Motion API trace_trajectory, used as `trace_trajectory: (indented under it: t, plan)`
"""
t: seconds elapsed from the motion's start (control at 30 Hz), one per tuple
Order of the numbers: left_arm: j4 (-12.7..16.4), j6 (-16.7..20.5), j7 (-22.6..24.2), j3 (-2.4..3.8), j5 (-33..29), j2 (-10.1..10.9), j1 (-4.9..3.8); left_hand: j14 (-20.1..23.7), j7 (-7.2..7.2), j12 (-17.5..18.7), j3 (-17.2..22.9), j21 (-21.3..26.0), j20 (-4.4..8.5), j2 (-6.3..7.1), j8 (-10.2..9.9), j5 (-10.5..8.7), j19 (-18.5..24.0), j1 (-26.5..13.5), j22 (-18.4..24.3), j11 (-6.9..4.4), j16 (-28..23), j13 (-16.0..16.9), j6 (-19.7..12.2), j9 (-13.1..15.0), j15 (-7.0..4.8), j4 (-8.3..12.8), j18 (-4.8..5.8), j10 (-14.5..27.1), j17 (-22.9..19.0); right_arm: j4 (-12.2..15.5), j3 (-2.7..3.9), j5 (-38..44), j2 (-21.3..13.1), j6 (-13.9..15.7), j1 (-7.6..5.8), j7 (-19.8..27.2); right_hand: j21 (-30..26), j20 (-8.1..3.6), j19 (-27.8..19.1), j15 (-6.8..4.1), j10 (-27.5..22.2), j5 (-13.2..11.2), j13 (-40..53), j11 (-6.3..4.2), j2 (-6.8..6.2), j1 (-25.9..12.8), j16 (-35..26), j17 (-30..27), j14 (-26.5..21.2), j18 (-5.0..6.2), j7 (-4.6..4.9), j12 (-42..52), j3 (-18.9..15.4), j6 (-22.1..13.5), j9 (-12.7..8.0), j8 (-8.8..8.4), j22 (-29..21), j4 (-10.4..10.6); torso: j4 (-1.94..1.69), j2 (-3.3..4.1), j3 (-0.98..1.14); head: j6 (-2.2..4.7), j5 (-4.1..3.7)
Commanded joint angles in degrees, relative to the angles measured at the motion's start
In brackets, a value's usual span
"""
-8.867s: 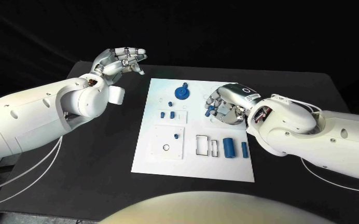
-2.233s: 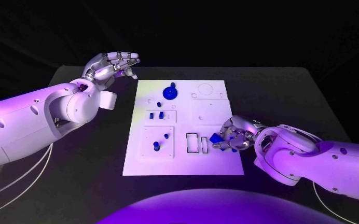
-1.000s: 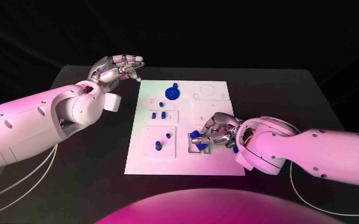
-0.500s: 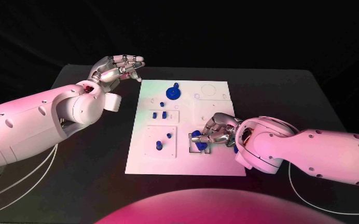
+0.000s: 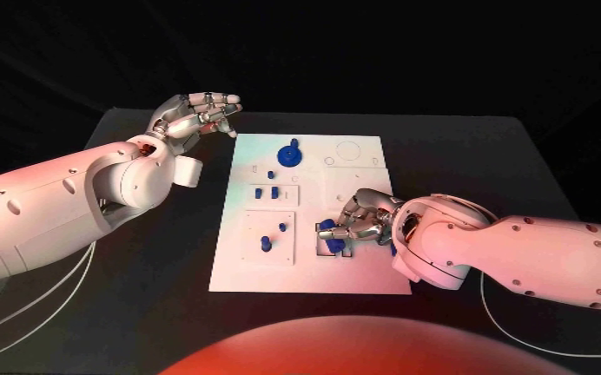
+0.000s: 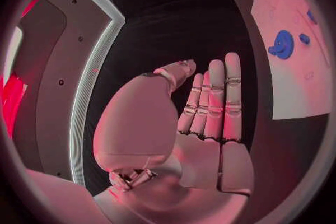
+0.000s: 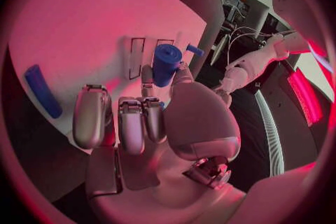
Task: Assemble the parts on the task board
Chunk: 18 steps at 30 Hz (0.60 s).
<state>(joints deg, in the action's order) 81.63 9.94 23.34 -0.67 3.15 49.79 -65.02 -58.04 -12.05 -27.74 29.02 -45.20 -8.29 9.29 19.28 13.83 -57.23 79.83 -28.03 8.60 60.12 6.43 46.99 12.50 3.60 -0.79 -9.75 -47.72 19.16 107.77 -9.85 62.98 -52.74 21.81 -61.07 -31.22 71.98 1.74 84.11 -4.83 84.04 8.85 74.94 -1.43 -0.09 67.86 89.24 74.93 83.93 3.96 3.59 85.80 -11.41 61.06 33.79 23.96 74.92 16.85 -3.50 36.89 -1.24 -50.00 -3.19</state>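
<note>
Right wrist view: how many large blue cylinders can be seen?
2. One cylinder is held by the right hand; the other cylinder lies flat on the task board. Others may be hidden.

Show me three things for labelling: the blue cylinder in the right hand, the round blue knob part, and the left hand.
blue cylinder (image 7: 167,61): right wrist view, on its side wall.
round blue knob part (image 5: 289,155): head view, on its disc.
left hand (image 5: 198,115): head view, on its curled fingers.

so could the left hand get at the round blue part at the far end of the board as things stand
Probably yes. The left hand hangs empty just off the board's far left corner, with bare white board between it and the round blue part. The right hand, holding a blue cylinder, is well clear.
</note>
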Motion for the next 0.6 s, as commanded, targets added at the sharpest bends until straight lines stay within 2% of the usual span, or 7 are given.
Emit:
trace_trajectory:
  t: [0.03, 0.1, 0.2, 0.27, 0.3, 0.37, 0.6]
  plan:
    - [0.3, -1.1, 0.0, 0.04, 0.4, 0.0, -0.02, 0.3, -0.23, -0.5, -0.1, -0.2, -0.05, -0.07, 0.3, 0.32, 0.5, -0.4, -0.1, 0.03, 0.2, -0.1, -0.7, 0.1, 0.06, 0.4, -0.78, 0.7, -0.1, -0.1, 0.0, 1.9, 0.1, 0.0, 0.13, -0.3, -0.3, -0.45, 0.8, -0.29, 4.3, 0.0, 11.6, -0.41, -0.21, -1.5, 0.1, 12.7, 5.6, -0.61, -1.39, -0.3, -0.8, 1.1, 0.2, -0.15, 10.6, 0.1, -0.11, -0.03, -0.02, 0.14, -0.47]
    - [0.3, -1.1, -0.1, 0.04, 0.4, 0.1, -0.02, 0.3, -0.24, -0.5, -0.1, -0.2, -0.05, -0.07, 0.3, 0.32, 0.5, -0.4, -0.1, 0.04, 0.2, -0.1, -0.7, 0.1, 0.06, 0.4, -0.78, 0.7, -0.1, -0.1, 0.0, 2.3, 0.1, 0.2, 0.16, -0.4, -0.3, -0.44, 0.8, -0.3, 4.3, 0.1, 11.7, -0.42, -0.79, -3.2, 0.0, 12.6, 5.6, -0.61, -1.41, -0.3, -1.2, 1.2, 0.3, -0.01, 10.6, 0.2, -0.09, -0.03, 0.01, 0.14, -0.4]
    - [0.3, -1.1, -0.1, 0.04, 0.5, 0.2, -0.02, 0.3, -0.24, -0.5, -0.1, -0.2, -0.05, -0.07, 0.3, 0.32, 0.5, -0.4, -0.1, 0.04, 0.2, -0.1, -0.7, 0.1, 0.06, 0.4, -0.78, 0.7, -0.1, -0.2, 0.0, 2.7, 0.2, 0.2, 0.19, -0.4, -0.4, -0.46, 0.8, -0.31, 4.2, 0.4, 11.6, -0.45, -3.06, -6.2, 0.0, 12.5, 5.5, -0.6, -1.42, -0.4, 0.2, 1.1, 0.5, 0.18, 10.6, 0.2, -0.05, -0.01, 0.04, 0.12, -0.21]
    - [0.4, -1.1, -0.1, 0.04, 0.5, 0.2, -0.02, 0.3, -0.24, -0.5, -0.1, -0.2, -0.05, -0.07, 0.3, 0.32, 0.5, -0.4, -0.1, 0.04, 0.2, -0.1, -0.7, 0.1, 0.06, 0.4, -0.78, 0.7, -0.1, -0.1, 0.0, 3.0, 0.2, 0.3, 0.2, -0.4, -0.5, -0.45, 0.7, -0.3, 4.2, 0.6, 11.6, -0.44, -5.75, -7.5, 0.0, 12.4, 5.5, -0.58, -1.4, -0.6, 1.8, 1.0, 0.7, 0.27, 10.6, 0.2, -0.06, 0.0, 0.03, 0.19, -0.13]
    - [0.4, -1.1, -0.1, 0.04, 0.5, 0.3, -0.02, 0.3, -0.24, -0.5, -0.1, -0.2, -0.05, -0.07, 0.3, 0.32, 0.5, -0.4, -0.1, 0.04, 0.2, -0.1, -0.7, 0.1, 0.06, 0.4, -0.78, 0.7, -0.1, -0.1, 0.0, 3.2, 0.1, 0.3, 0.2, -0.4, -0.4, -0.5, 0.7, -0.34, 4.2, -3.3, 11.6, -0.51, -7.05, -7.9, 0.0, 12.5, 5.5, -0.61, -1.42, -0.6, 2.1, 1.0, 0.8, 0.37, 10.6, 0.1, -0.09, 0.0, 0.02, 0.14, -0.15]
    - [0.5, -1.1, -0.1, 0.04, 0.6, 0.4, -0.02, 0.3, -0.24, -0.5, -0.1, -0.2, -0.05, -0.07, 0.3, 0.32, 0.5, -0.4, -0.1, 0.04, 0.2, -0.1, -0.7, 0.1, 0.06, 0.4, -0.78, 0.7, -0.1, -0.1, 0.0, 3.4, 0.1, 0.3, 0.21, -0.4, -0.4, -0.49, 0.7, -0.33, 4.2, -4.8, 11.6, -0.47, -8.71, -7.6, -0.1, 12.4, 5.5, -0.61, -1.43, -0.6, 2.3, 0.9, 0.9, 0.45, 10.6, 0.3, -0.05, -0.02, -0.02, 0.08, -0.15]
    - [0.6, -1.1, -0.1, 0.04, 0.7, 0.4, -0.02, 0.3, -0.27, -0.5, -0.1, -0.2, -0.07, -0.09, 0.3, 0.32, 0.5, -0.4, -0.1, 0.06, 0.2, -0.1, -0.8, 0.0, 0.08, 0.4, -0.78, 0.8, -0.2, -0.1, 0.0, 3.7, 0.0, 0.6, 0.22, -0.4, -0.5, -0.48, 0.7, -0.32, 4.1, -5.6, 11.4, -0.45, -9.78, -8.4, -0.1, 12.3, 5.5, -0.59, -1.4, -0.9, 1.9, 0.8, 1.0, 0.5, 10.6, 0.3, -0.08, 0.01, 0.01, 0.1, -0.18]
